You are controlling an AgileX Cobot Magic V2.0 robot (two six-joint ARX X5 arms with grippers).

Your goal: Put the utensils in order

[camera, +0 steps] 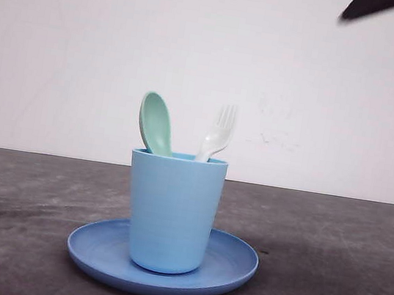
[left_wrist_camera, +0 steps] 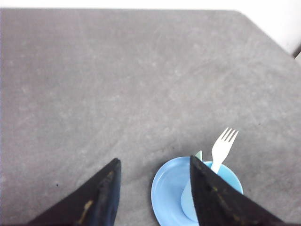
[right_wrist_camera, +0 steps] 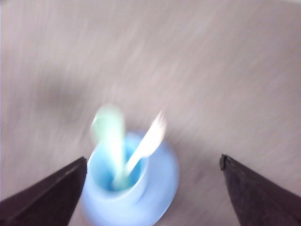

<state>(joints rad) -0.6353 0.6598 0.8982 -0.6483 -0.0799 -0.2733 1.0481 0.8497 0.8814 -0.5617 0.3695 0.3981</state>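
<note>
On the grey counter [camera: 325, 285] sits a round blue plate [camera: 231, 268] bearing a light blue cup [camera: 171, 210]; inside stand a mint-green plastic spoon [camera: 156, 123] and small white plastic fork [camera: 217, 134]. Above, the left pincer [left_wrist_camera: 153, 188] and right pincer [right_wrist_camera: 153, 188] hover, both spread wide, holding nothing.

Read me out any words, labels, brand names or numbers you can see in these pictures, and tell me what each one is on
There is no readable text in these pictures.
Light blue cup: plain, no print or logo on the side that shows.
Blue plate: plain.
Mint-green spoon and white fork: no marking visible.
Grey table and white wall: faint scuffs, no lettering.
The right wrist view is too blurred to read anything.
</note>
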